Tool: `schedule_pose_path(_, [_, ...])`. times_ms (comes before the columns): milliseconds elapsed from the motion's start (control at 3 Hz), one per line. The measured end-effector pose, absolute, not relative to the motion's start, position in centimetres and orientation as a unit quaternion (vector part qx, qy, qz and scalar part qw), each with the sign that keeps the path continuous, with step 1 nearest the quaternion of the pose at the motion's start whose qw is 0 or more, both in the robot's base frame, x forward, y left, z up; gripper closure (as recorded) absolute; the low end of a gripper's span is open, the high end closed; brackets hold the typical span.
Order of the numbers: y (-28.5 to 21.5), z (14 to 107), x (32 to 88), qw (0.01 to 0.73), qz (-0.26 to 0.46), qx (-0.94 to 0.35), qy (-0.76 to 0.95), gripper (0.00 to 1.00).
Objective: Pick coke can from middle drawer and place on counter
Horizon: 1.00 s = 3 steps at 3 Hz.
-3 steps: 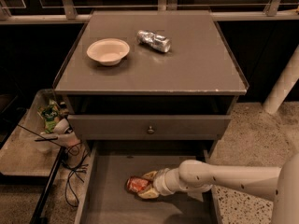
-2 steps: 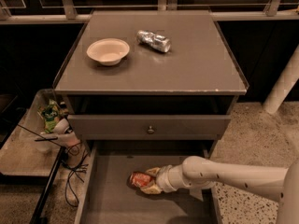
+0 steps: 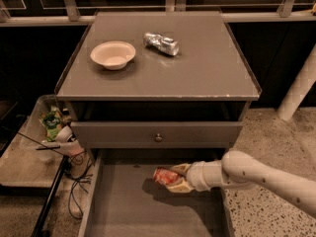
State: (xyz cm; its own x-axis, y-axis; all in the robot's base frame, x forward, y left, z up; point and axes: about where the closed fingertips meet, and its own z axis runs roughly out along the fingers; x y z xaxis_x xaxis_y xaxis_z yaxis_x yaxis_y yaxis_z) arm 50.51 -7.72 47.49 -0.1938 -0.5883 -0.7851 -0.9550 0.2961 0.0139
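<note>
The coke can (image 3: 165, 177), red with silvery ends, lies sideways between the fingers of my gripper (image 3: 175, 178), above the floor of the open middle drawer (image 3: 128, 206). The gripper reaches in from the right on a white arm (image 3: 261, 177) and is shut on the can, which casts a shadow on the drawer floor below it. The counter (image 3: 158, 73) is the grey-brown cabinet top above, behind the drawer.
A cream bowl (image 3: 113, 54) and a crinkled silver can (image 3: 161, 43) sit on the counter. A closed drawer front with a round knob (image 3: 158, 138) is above the open drawer. A low side table (image 3: 24, 157) with clutter and cables stands at left. A white post (image 3: 298, 90) stands at right.
The gripper with the coke can has risen a little off the drawer floor and shifted slightly toward the right side of the drawer.
</note>
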Motion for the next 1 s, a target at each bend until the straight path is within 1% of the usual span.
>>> schedule_pose_path(333, [-10.2,52.1,49.4,0.359,0.267,-0.537,0.715,1.0])
schedule_pose_path(667, [-11.6,56.8,48.6,0.367,0.262,-0.546,0.707,1.0])
schedule_pose_path(1000, [-12.7,62.6,48.6,0.368,0.229,-0.562,0.704,1.0])
